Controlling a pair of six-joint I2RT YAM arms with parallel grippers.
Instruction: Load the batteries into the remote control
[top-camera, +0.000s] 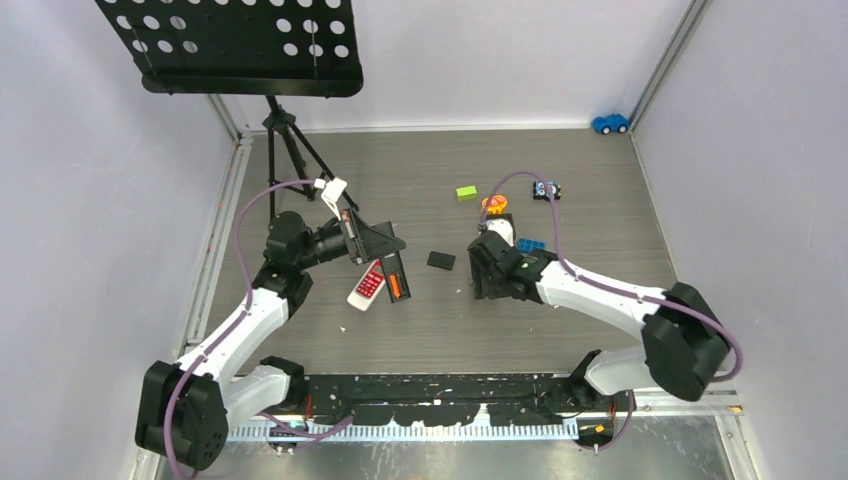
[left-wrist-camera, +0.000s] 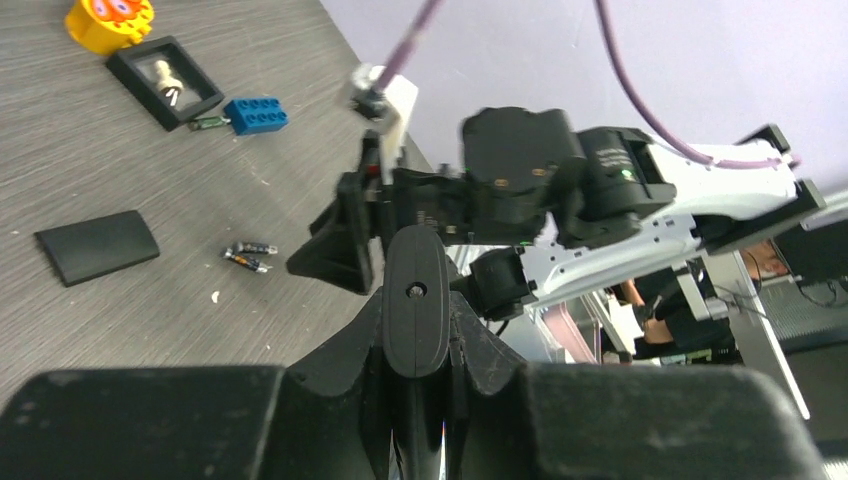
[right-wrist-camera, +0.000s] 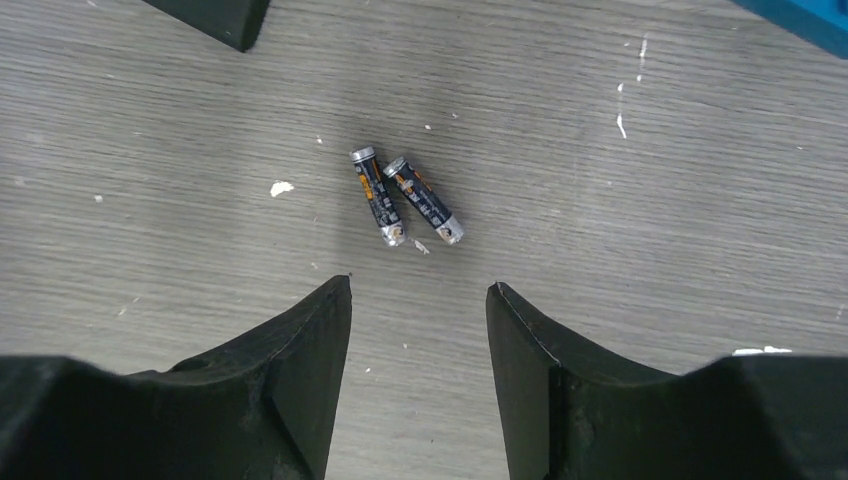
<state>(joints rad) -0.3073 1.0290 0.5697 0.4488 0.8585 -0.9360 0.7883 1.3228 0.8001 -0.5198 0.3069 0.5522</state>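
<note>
Nearest me, the right gripper (right-wrist-camera: 418, 290) hangs low over the table (right-wrist-camera: 650, 300), its jaws spread and grasping nothing. Just past its tips, at twelve o'clock in its wrist view, the batteries (right-wrist-camera: 400, 198) lie flat on the wood. They are a dark pair with bright metal ends.

They make a narrow V. The far ends are close, perhaps touching, and the near ends splay toward the fingers. The left cell's long axis runs almost twelve to six, and the right cell's runs nearer eleven to five. I can't tell which ends are positive.

I'd judge them light, rigid and smooth, so they are likely to roll or squirt out of a poor pinch. The best hold is across the middle of one barrel, with the jaws square to its length. With the cells this close, a finger coming down between them may nudge the neighbour.

Farther off, at eleven o'clock, is a flat black panel (right-wrist-camera: 215, 15), and a blue brick (right-wrist-camera: 800, 15) sits at one o'clock.

Across the table, the left gripper (top-camera: 380, 240) is clenched on a black remote (top-camera: 397, 280), held up above the wood. An orange strip shows in it, possibly a battery, but it is too small to be sure. A white and red remote (top-camera: 368, 287) lies just beside.
</note>
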